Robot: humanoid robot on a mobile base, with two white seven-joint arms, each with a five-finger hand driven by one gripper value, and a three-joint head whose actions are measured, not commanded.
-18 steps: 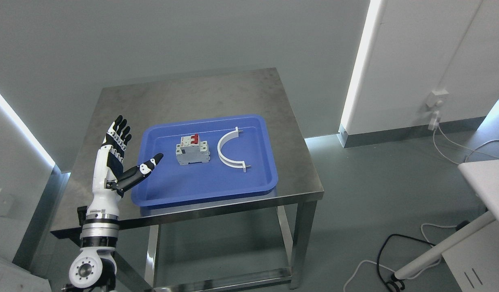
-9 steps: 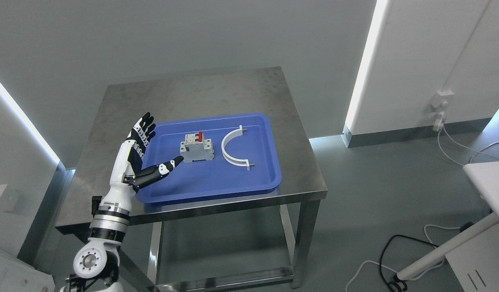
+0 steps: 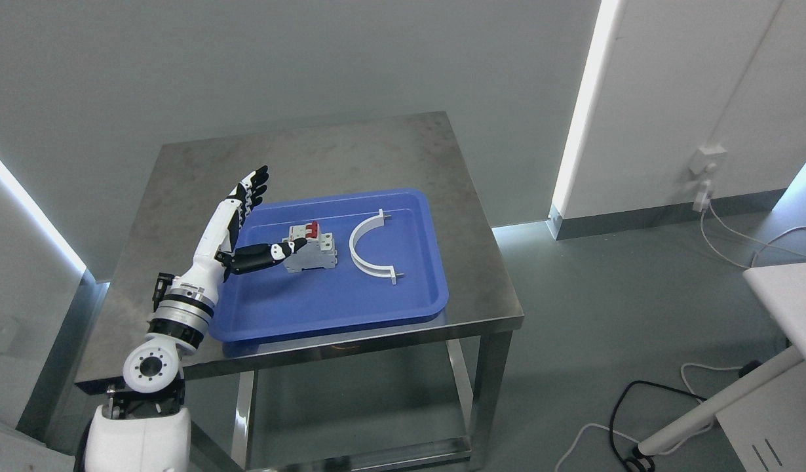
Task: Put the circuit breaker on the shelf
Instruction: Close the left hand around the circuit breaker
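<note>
A grey circuit breaker (image 3: 313, 248) with red switches stands in the blue tray (image 3: 324, 298) on the steel table. My left hand (image 3: 273, 214) reaches over the tray's left part, fingers spread and held flat. Its thumb tip lies in front of the breaker's left side, while the other fingers point up past the tray's far left corner. Nothing is gripped. The right arm does not show.
A white curved bracket (image 3: 367, 246) lies in the tray right of the breaker. The steel table (image 3: 324, 151) stands against a grey wall. Cables (image 3: 645, 406) trail on the floor at right, beside a white table corner (image 3: 786, 292).
My left hand has moved forward and right, from the tray's left edge to the breaker, so the thumb now overlaps its left side. The camera view has shifted slightly.
</note>
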